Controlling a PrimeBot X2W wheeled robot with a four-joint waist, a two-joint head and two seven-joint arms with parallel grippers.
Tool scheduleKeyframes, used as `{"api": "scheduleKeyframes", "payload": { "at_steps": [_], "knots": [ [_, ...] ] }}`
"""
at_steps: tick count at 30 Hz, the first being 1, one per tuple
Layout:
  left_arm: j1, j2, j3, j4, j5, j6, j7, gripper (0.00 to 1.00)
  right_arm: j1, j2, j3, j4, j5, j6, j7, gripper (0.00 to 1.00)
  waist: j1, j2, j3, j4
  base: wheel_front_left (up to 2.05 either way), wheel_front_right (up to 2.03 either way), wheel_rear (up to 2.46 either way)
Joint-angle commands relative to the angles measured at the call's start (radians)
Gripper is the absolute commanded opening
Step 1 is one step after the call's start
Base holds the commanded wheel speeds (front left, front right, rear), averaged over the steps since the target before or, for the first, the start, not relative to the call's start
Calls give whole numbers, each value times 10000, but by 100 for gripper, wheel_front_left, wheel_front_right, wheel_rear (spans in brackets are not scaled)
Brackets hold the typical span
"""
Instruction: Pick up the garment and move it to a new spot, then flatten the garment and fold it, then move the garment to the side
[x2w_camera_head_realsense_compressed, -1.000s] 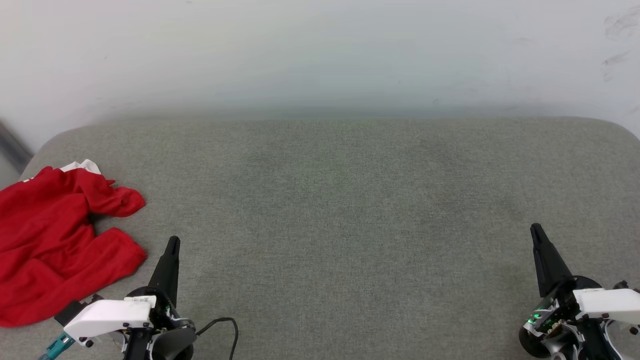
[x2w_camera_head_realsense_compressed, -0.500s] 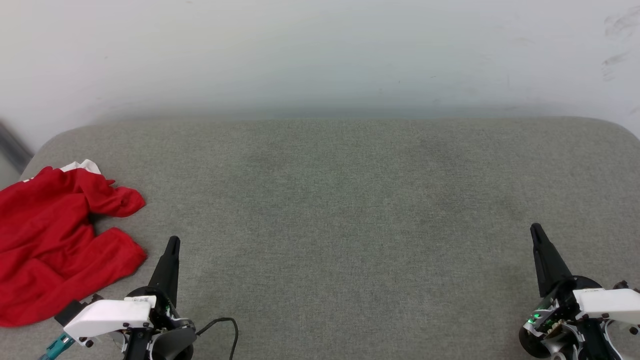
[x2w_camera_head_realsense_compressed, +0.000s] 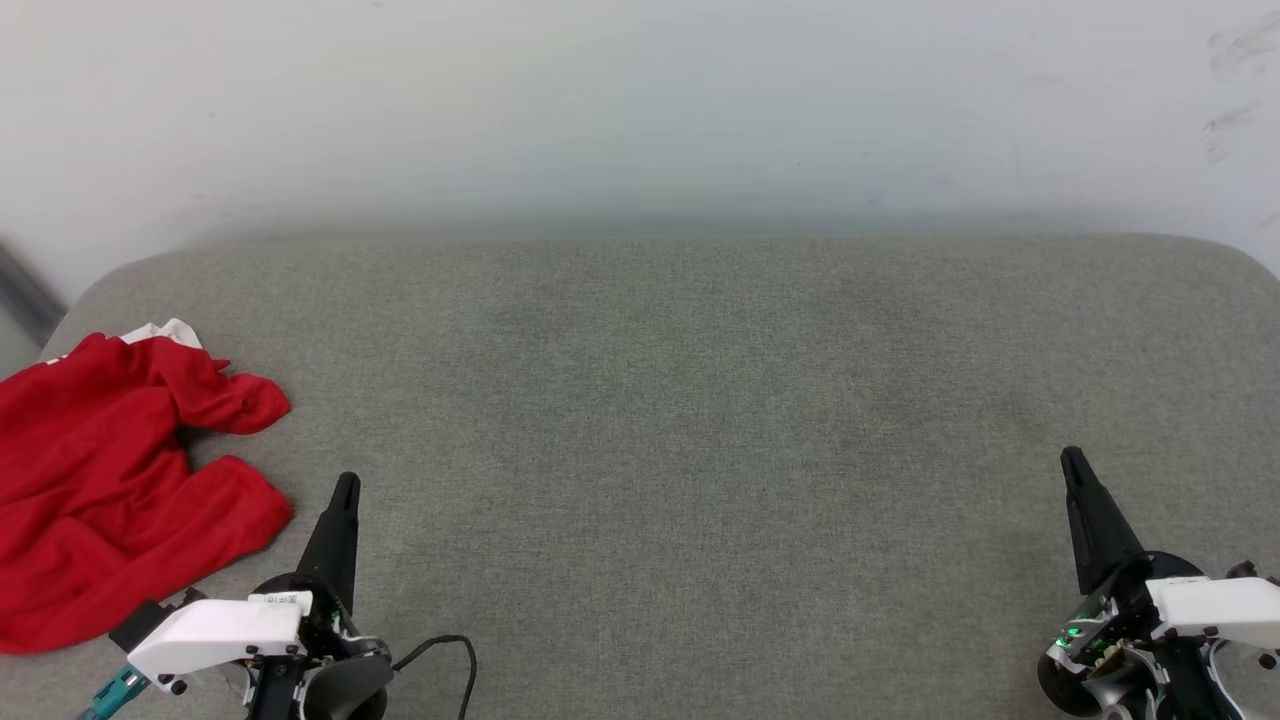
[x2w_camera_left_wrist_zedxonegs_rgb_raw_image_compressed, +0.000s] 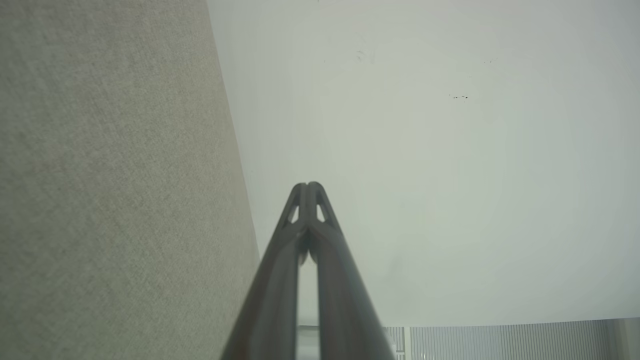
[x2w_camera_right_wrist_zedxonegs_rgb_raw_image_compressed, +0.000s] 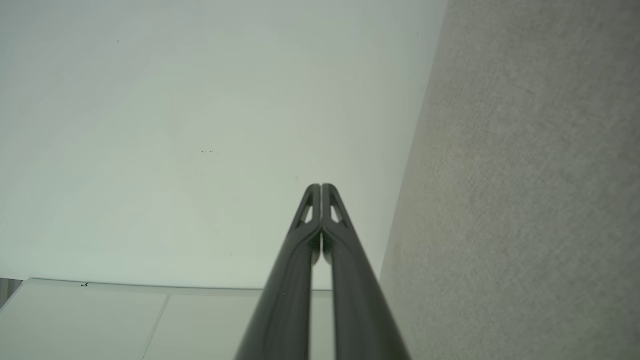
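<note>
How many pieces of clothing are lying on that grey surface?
1: a crumpled red T-shirt at the left edge of the grey upholstered surface; it runs out of the picture, so part is hidden.

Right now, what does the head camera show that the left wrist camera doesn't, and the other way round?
Head view: the crumpled red shirt at the left edge of the grey cushion, the right gripper, shut, and a black cable. Left wrist view: a ribbed grey panel below the wall. Both: the left gripper, shut and holding nothing, the cushion and the pale wall.
</note>
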Motion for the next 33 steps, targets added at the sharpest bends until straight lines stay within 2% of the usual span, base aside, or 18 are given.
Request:
{"api": "scheduleKeyframes", "payload": {
  "at_steps": [1, 10, 11, 15, 23, 28, 33],
  "knots": [
    [-84, -5, 17, -1, 7, -37, 25, 0, -147, 38, 3, 14, -1, 4, 2, 0, 0, 0, 0, 0, 0, 0, 0],
    [-84, -5, 17, -1, 7, -37, 26, 0, -147, 38, 3, 14, -1, 4, 2, 0, 0, 0, 0, 0, 0, 0, 0],
    [12, -2, -7, 26, 0, 2, -7, 100, 20, 0, 1, 20, -1, 2, -4, 100, 0, 0, 0, 0, 0, 0, 0],
    [277, -44, -73, 266, 14, 13, -61, 100, 305, 8, 36, 269, -15, 0, -46, 100, 0, 0, 2, -1, 0, 0, 0],
    [392, -38, -157, -82, 459, 8, -470, 100, 469, 9, 66, 7, -416, 0, -457, 100, 0, 0, 3, -8, 0, 0, 0],
    [369, -35, -46, -289, 1253, 83, -706, 100, 499, 10, 26, -351, -1428, 0, -694, 100, 0, 0, 6, -10, 0, 0, 0],
    [342, -32, -91, -665, 2305, 347, -930, 100, 558, 10, -39, -766, -2586, 1, -920, 100, 0, 0, 14, -8, 0, 0, 0]
  ]
}}
